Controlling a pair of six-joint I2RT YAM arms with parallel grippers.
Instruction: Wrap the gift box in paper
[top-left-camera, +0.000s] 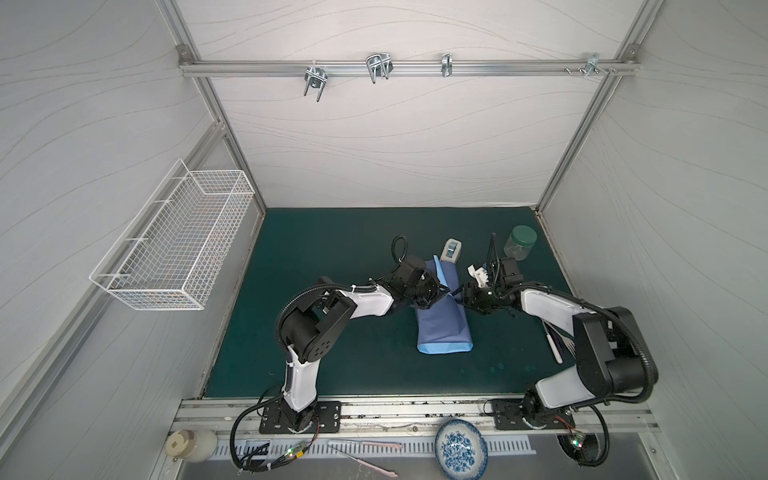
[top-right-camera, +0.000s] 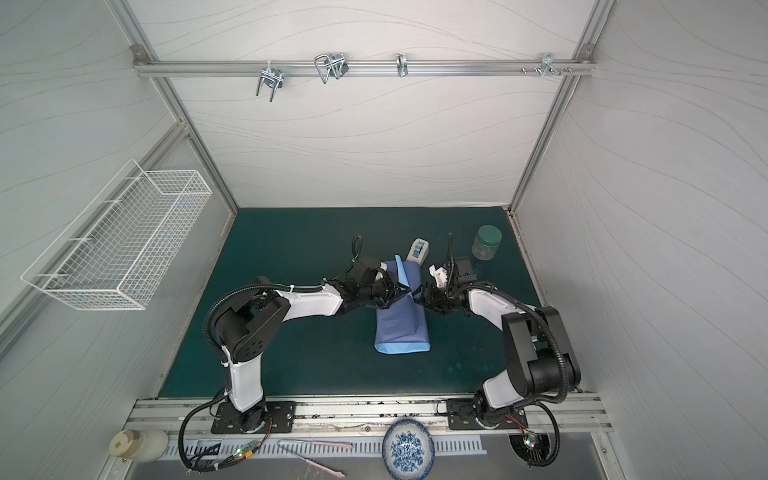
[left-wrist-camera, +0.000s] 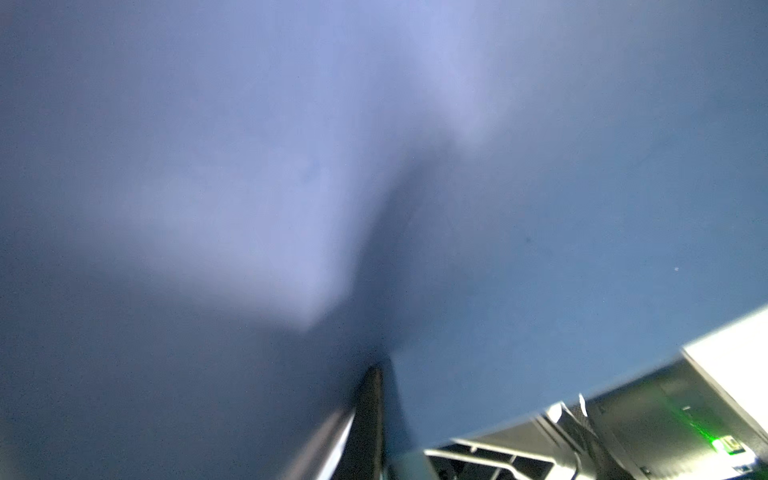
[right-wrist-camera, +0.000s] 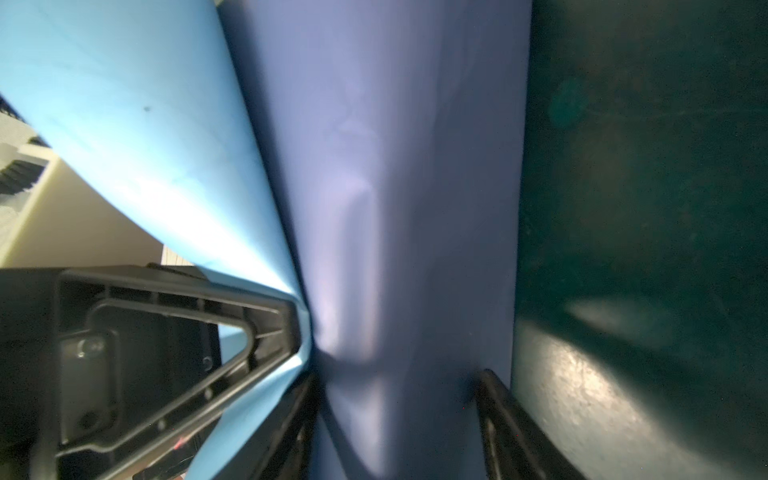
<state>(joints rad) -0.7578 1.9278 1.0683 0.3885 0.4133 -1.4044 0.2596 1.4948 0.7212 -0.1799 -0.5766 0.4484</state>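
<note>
Both grip paper (top-left-camera: 442, 328): left hand (top-left-camera: 441, 293), right hand (top-left-camera: 462, 297); green mat (top-left-camera: 332, 257), grey-walled booth (top-left-camera: 374, 145).

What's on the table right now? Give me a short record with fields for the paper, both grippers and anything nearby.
paper: long bundle on the green mat, indigo face out, light blue at the near end
gift box: not visible, presumably inside the paper
left gripper: shut, pinching a paper flap at the bundle's far part
right gripper: jaws astride the bundle from the opposite side, pressing paper
nearby: white tape dispenser beyond the bundle; green-lidded jar far right
</note>
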